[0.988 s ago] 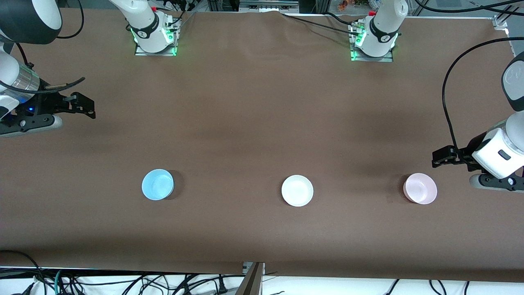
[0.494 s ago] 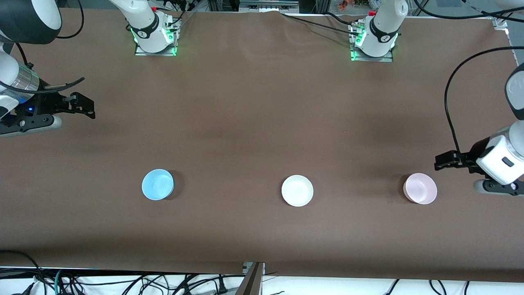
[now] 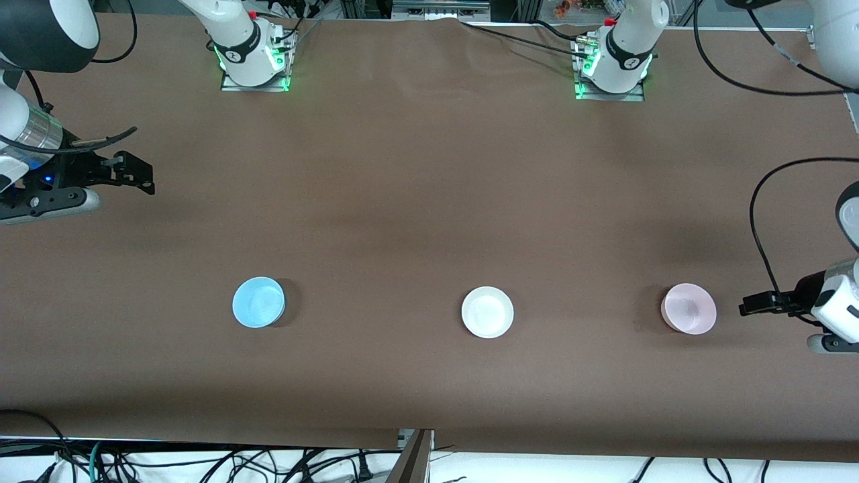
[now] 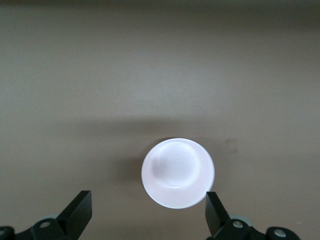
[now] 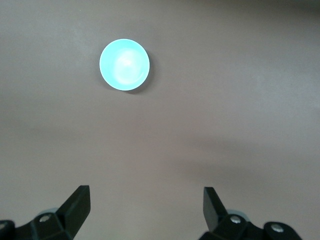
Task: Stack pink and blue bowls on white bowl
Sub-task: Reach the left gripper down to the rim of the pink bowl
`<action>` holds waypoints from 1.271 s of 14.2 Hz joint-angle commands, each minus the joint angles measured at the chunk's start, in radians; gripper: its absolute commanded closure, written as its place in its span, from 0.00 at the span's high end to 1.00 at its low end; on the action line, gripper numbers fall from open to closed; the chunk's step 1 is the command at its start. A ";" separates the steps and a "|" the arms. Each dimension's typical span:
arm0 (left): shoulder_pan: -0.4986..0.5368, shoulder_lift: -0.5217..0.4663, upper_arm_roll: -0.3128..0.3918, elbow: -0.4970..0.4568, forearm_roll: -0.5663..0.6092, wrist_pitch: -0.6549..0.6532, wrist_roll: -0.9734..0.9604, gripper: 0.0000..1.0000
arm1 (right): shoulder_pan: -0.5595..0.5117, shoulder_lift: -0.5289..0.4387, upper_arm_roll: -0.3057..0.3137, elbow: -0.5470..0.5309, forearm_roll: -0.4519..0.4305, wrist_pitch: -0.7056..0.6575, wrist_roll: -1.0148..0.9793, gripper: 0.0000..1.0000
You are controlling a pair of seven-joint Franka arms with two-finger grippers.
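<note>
Left gripper (image 3: 750, 307), jaws wide and empty, over table just beside pink bowl (image 3: 688, 308). Right gripper (image 3: 137, 178), likewise spread, waiting well apart from blue bowl (image 3: 258, 302).

A high front camera overlooks the table (image 3: 416, 201); both wrist cameras face down at it.

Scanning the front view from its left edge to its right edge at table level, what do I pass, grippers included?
right gripper → blue bowl → white bowl → pink bowl → left gripper
</note>
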 commanded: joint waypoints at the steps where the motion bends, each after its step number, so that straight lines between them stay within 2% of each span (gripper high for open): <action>1: 0.009 0.028 -0.001 -0.021 -0.014 0.058 0.035 1.00 | -0.005 -0.003 0.002 0.008 -0.002 -0.001 0.004 1.00; 4: 0.009 0.036 0.001 -0.105 0.040 0.171 0.034 1.00 | -0.006 -0.002 0.002 0.008 -0.002 0.013 0.005 1.00; 10: 0.014 0.038 0.002 -0.211 0.051 0.231 0.032 1.00 | -0.011 -0.002 0.001 0.008 -0.002 0.016 0.013 1.00; 13: 0.018 0.022 0.002 -0.314 0.051 0.334 0.032 1.00 | -0.011 -0.002 -0.001 0.008 -0.002 0.010 0.010 1.00; 18: 0.020 0.021 0.005 -0.341 0.051 0.345 0.034 0.99 | -0.012 -0.002 -0.001 0.008 -0.002 0.013 0.013 1.00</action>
